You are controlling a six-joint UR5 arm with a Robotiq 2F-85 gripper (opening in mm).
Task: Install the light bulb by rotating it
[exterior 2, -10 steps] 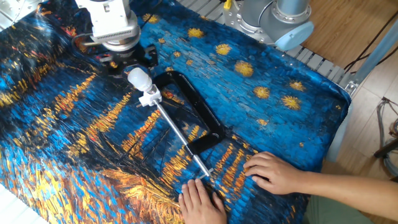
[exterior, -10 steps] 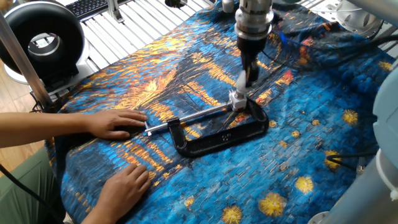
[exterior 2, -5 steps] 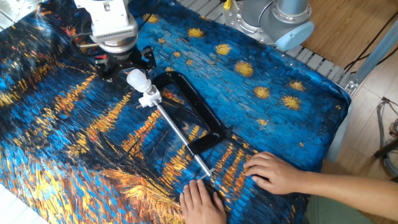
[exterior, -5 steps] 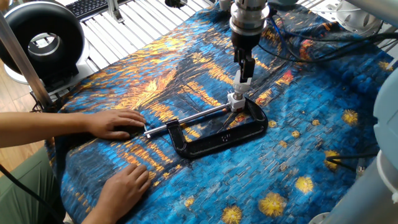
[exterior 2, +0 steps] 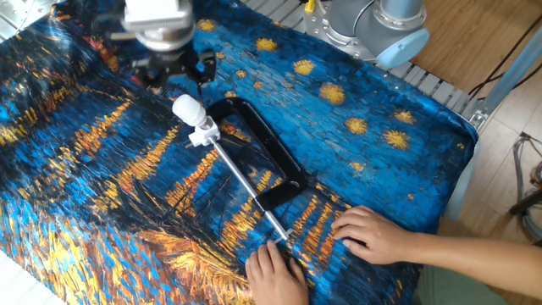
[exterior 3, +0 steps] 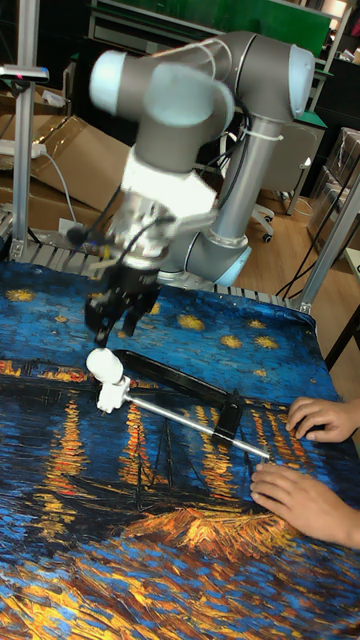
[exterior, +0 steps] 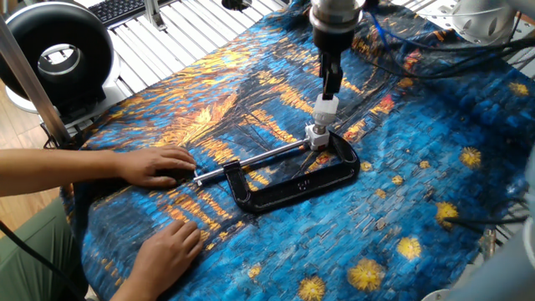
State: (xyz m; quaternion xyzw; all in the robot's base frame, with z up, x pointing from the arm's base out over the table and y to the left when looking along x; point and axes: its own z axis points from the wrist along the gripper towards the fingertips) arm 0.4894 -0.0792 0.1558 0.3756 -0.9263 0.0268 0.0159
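Observation:
The small white light bulb point(exterior: 326, 107) point(exterior 2: 188, 108) point(exterior 3: 104, 365) stands in the white socket block point(exterior: 318, 135) point(exterior 2: 204, 133) point(exterior 3: 110, 396), which sits at the end of the black C-clamp point(exterior: 301, 189) point(exterior 2: 264, 146) point(exterior 3: 185, 381) and its long screw. My gripper point(exterior: 332, 84) point(exterior 2: 176, 74) point(exterior 3: 120, 322) hangs just above and behind the bulb. Its fingers are spread apart and do not touch the bulb; nothing is between them.
A person's two hands point(exterior: 159, 165) point(exterior 2: 373, 234) point(exterior 3: 300, 497) press on the clamp's handle end and the starry blue-and-orange cloth point(exterior: 418, 192). A black round fan point(exterior: 54, 58) stands off the table's left corner. The arm's base point(exterior 2: 381, 25) is at the table's far edge.
The gripper has risen away from the bulb. The bulb, socket, clamp and hands stay where they were.

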